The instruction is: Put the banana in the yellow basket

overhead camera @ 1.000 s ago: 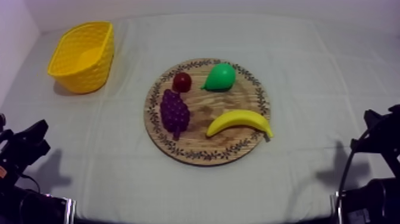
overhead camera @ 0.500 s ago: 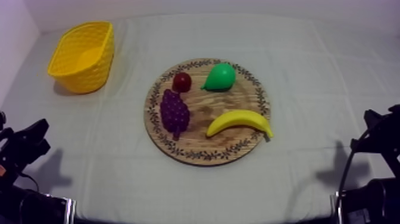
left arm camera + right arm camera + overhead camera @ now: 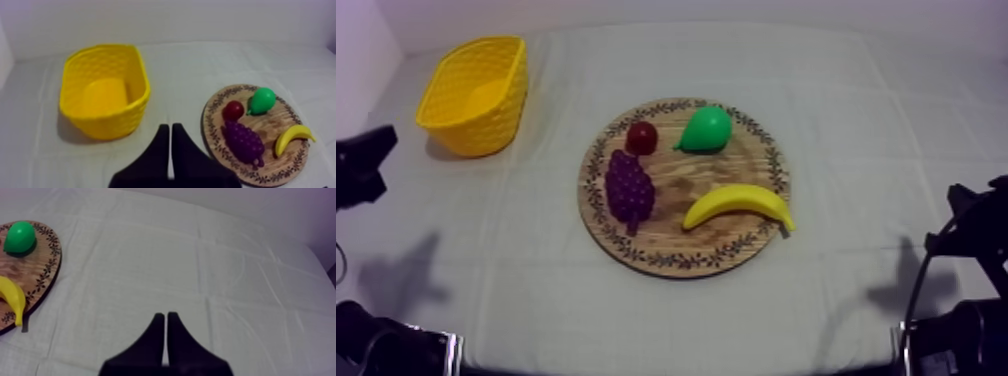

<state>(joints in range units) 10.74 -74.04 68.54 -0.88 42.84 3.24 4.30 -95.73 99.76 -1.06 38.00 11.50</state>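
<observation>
Both pincers are pressed shut on nothing: the left gripper (image 3: 170, 127) well left of the wooden board (image 3: 681, 262), the right gripper (image 3: 165, 315) well right of it. The banana (image 3: 738, 204) lies on the board.

My left gripper (image 3: 169, 127) has lifted — off the near-left corner, toward the yellow basket (image 3: 474, 95) (its shadow (image 3: 398, 278) shifted too).

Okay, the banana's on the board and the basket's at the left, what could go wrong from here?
The left gripper is shut, so it must open before gripping the banana. The grapes lie between it and the banana, so a low reach might knock them.
</observation>
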